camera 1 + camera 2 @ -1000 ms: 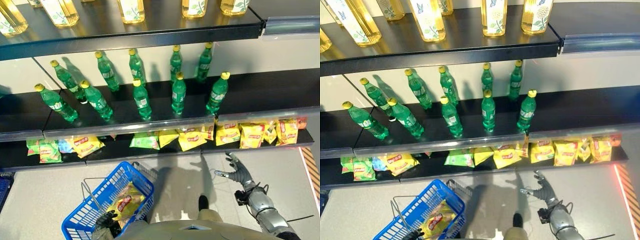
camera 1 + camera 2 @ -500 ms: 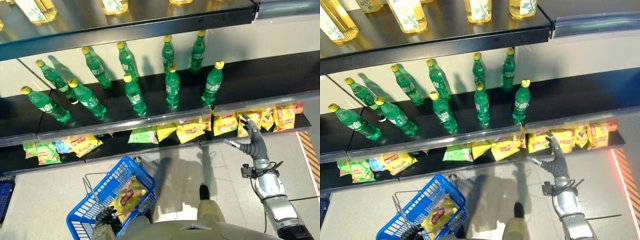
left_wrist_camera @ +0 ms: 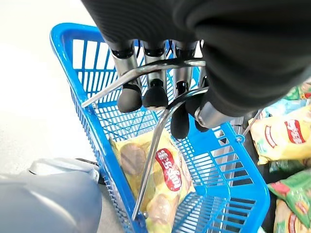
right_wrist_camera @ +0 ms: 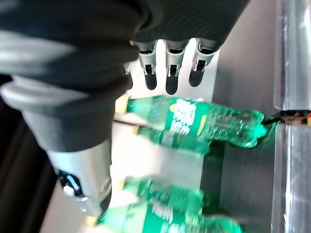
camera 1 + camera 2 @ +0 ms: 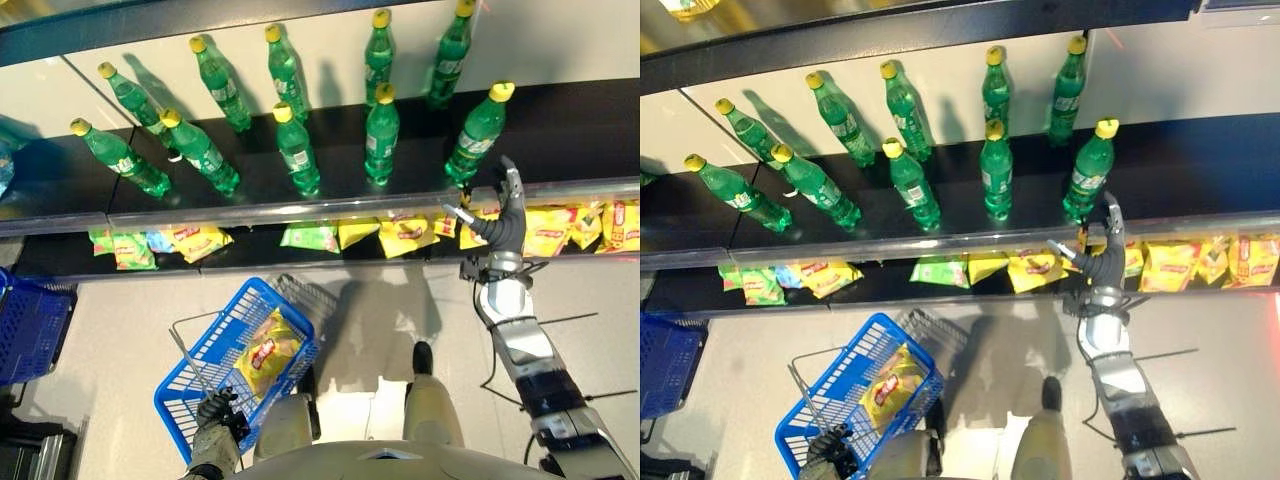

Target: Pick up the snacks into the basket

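Nearest in, the left hand is curling its fingers round the wire handle of the blue basket, carrying it low by the floor so it's sitting ready under the shelves, and one yellow snack bag is already lying inside. Further out, the right hand is reaching up with fingers spread and holding nothing, hovering at the front rail right over the yellow snack bags on the bottom shelf. I'd guess it's lining up for the next grab, with the green bottles standing on the shelf behind it.
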Robot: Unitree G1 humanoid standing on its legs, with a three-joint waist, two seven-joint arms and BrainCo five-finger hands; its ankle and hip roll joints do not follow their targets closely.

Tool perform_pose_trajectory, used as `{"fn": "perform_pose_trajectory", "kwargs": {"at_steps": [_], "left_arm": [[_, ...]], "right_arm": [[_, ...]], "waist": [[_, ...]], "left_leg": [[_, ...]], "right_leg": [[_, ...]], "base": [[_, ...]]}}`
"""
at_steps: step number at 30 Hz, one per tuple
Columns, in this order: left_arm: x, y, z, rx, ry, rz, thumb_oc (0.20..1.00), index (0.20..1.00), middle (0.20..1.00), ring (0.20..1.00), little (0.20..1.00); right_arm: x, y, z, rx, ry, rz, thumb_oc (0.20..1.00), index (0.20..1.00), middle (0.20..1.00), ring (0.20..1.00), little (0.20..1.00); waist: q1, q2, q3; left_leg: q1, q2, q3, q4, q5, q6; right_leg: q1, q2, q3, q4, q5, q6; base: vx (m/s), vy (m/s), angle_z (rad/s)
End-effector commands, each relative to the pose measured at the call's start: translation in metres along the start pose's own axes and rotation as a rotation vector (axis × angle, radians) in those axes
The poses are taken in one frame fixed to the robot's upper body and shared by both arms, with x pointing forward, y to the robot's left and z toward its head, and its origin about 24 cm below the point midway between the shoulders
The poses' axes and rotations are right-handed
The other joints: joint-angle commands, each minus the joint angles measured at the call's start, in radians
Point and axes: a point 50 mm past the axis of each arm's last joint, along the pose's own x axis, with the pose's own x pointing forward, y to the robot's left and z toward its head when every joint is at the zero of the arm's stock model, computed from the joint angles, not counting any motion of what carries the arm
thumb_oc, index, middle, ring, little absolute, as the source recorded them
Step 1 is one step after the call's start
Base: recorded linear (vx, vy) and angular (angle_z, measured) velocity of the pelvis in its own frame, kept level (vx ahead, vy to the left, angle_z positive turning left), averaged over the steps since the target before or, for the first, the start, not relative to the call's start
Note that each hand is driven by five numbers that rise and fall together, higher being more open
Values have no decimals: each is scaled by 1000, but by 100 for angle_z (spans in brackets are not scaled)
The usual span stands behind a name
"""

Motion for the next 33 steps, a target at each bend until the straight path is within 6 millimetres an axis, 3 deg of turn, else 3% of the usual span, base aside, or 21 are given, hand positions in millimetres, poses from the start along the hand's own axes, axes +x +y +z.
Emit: {"fn": "perform_pose_trajectory", "kwargs": {"at_steps": [1,9,18,27,33], "left_arm": [[7,22,26,2,-112,103,200,200,200,200,200],[7,19,26,0,-117,127,200,200,200,200,200],[7,16,31,2,-137,125,200,200,200,200,200],[6,13,31,-2,-135,108,200,200,200,200,200],[7,13,31,-1,-130,100,200,200,200,200,200]], "right_arm": [[15,-5,26,80,-112,-175,1000,1000,1000,1000,1000],[17,-14,32,74,-135,-372,1000,1000,1000,1000,1000],[18,-10,36,112,-135,-380,1000,1000,1000,1000,1000],[42,13,57,259,-146,-348,1000,1000,1000,1000,1000],[58,13,65,274,-155,-365,1000,1000,1000,1000,1000]], "waist": [[14,-22,3],[15,-9,12],[10,-9,13],[25,2,14],[38,7,29]], "left_leg": [[-40,-1,-23,71,-12,43],[-58,-6,-27,84,-14,45],[-70,-6,-25,91,-17,44],[-79,-13,-24,96,-17,46],[-92,-20,-30,100,-14,47]], "right_leg": [[-17,0,24,51,1,3],[-31,2,29,66,-4,0],[-50,7,37,79,-7,-2],[-59,6,46,87,-8,-3],[-65,4,39,87,-5,-3]], "base": [[-4,0,13],[1,3,4],[1,-1,0],[1,2,-2],[1,0,1]]}}
